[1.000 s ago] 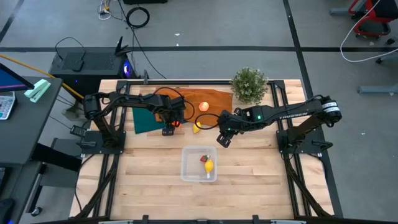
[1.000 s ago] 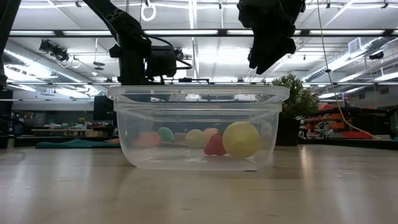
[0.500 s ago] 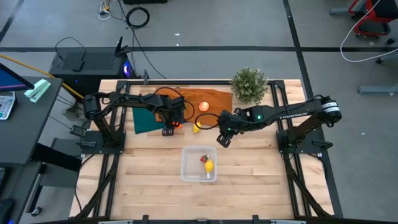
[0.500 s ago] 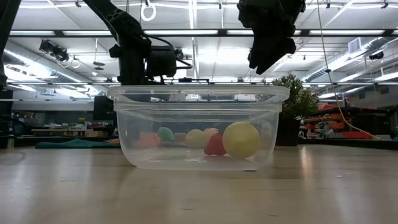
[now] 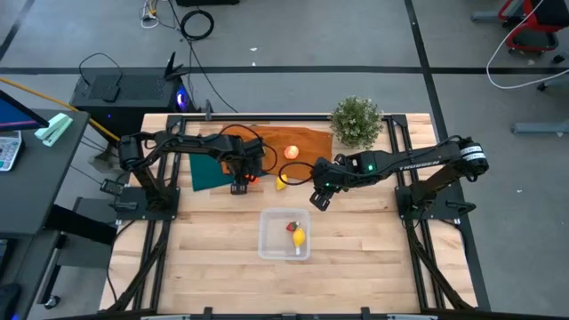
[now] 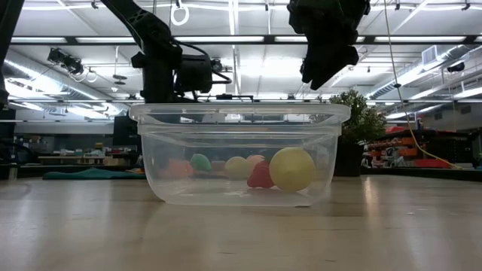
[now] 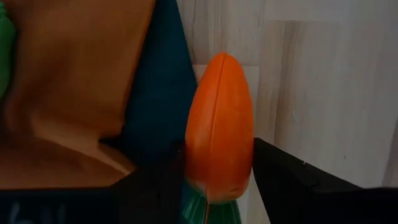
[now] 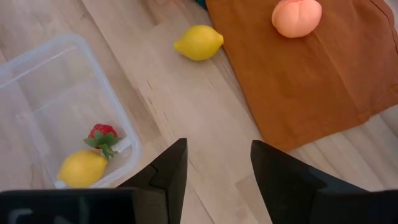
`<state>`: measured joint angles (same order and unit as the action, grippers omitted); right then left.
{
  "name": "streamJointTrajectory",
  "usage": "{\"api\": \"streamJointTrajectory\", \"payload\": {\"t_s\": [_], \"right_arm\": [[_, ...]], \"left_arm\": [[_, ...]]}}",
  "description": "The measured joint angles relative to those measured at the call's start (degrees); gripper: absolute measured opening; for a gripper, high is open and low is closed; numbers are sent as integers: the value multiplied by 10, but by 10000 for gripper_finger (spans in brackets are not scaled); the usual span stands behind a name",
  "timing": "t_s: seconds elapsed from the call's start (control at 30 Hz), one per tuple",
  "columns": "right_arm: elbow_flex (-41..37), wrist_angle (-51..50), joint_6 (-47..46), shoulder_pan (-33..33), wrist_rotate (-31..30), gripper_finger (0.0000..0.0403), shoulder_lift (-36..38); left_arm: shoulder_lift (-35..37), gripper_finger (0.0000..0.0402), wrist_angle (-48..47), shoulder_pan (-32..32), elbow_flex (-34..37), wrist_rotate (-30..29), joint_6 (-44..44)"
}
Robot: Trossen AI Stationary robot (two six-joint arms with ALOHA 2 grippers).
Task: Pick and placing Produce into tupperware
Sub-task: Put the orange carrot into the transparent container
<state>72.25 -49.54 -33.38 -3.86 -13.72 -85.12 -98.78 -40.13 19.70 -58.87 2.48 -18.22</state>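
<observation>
Working across from the left, I see my left gripper [image 5: 241, 184] down at the near right corner of the teal cloth [image 5: 209, 173], where that cloth meets the brown cloth [image 5: 307, 142]. In the left wrist view its two dark fingers [image 7: 292, 180] sit on either side of the orange carrot [image 7: 219, 127], clamped on its lower end, with the pointed tip standing out ahead of them over the teal cloth's edge and the bare table [image 5: 213, 267]. A sliver of something green [image 7: 5, 46] shows at the edge of that view, on the brown cloth; I cannot tell what it is.

Moving right, the pale reddish peach [image 5: 291, 152] rests on the brown cloth, and a yellow lemon [image 5: 282, 183] lies on bare wood just off that cloth's near edge.

Nearer to me, in the middle of the table, the clear tupperware [image 5: 284, 235] holds the strawberry [image 5: 291, 227] and a second lemon [image 5: 299, 237], touching each other in its right half.

My right gripper [image 5: 320, 199] hangs above the wood just right of the loose lemon and beyond the container's far right corner. Its fingers [image 8: 283, 174] stand apart with nothing between them.

The potted plant [image 5: 356, 121] sits at the far right.
</observation>
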Motion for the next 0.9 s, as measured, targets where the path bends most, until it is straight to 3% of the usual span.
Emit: {"api": "streamJointTrajectory", "payload": {"t_s": [0.23,0.63,0.9], "right_arm": [[0,-3,4,0,0,146,0],[0,-92,-5,-1,-1,146,17],[0,-184,-73,1,-86,146,113]], "left_arm": [[16,180,-48,0,-44,1,0],[22,181,-173,-1,-206,17,22],[22,175,-202,-18,-300,40,56]]}}
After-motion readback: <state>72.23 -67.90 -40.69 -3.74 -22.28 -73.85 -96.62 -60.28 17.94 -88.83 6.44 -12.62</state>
